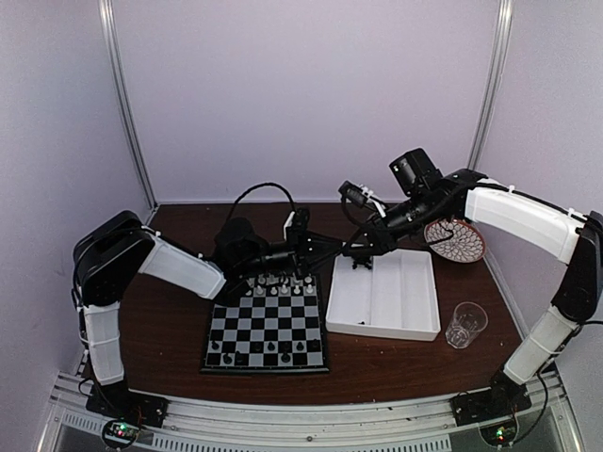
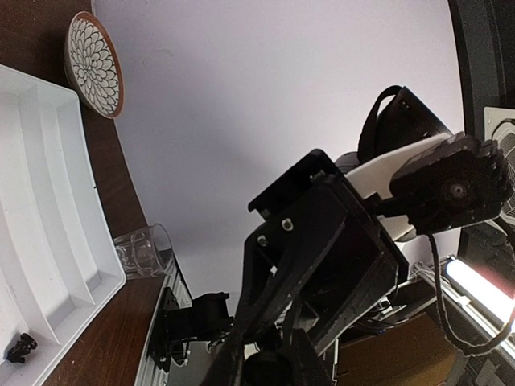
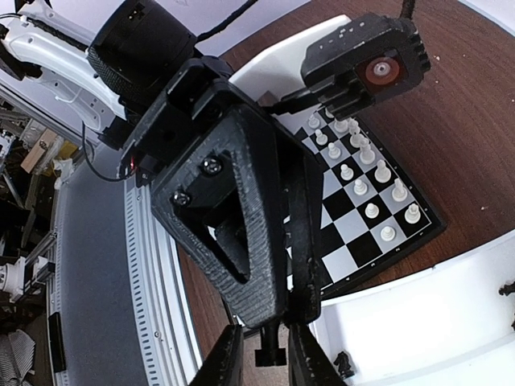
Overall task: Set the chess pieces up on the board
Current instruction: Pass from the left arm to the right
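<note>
Fingers of the right gripper (image 3: pixel 265 368) stand part-way apart around a black piece (image 3: pixel 270 342) by the tray (image 1: pixel 415 331) (nipped or not, the views cannot tell); the left gripper (image 2: pixel 269 368), close by, holds the same piece. The piece looks light, hard and slick, apt to squirt out, so a pinch at its waist suits. The left arm (image 1: pixel 179 268) crowds the handover; the board (image 1: pixel 219 362) has bare middle ranks.

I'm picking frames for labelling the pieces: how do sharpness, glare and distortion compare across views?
Top external: even light, but the chess pieces are soft blobs. Left wrist: tilted, a bright lamp glares at lower right. Right wrist: the board is sharpest, though the lens bows the rail.
</note>
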